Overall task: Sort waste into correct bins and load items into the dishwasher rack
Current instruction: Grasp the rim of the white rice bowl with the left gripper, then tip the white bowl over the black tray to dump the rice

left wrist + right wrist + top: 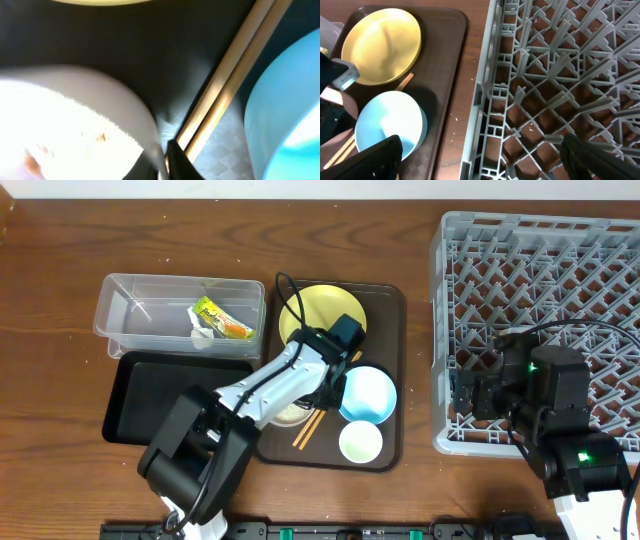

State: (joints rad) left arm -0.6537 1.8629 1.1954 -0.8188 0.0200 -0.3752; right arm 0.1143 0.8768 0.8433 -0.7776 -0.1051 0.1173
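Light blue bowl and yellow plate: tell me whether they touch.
Apart. The right wrist view shows a strip of the dark brown tray between the yellow plate and the light blue bowl.

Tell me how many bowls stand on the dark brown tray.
3. The light blue bowl is at the tray's right side, below the yellow plate. The white bowl is left of it, partly hidden under the left arm. A small pale green bowl is just below the light blue bowl.
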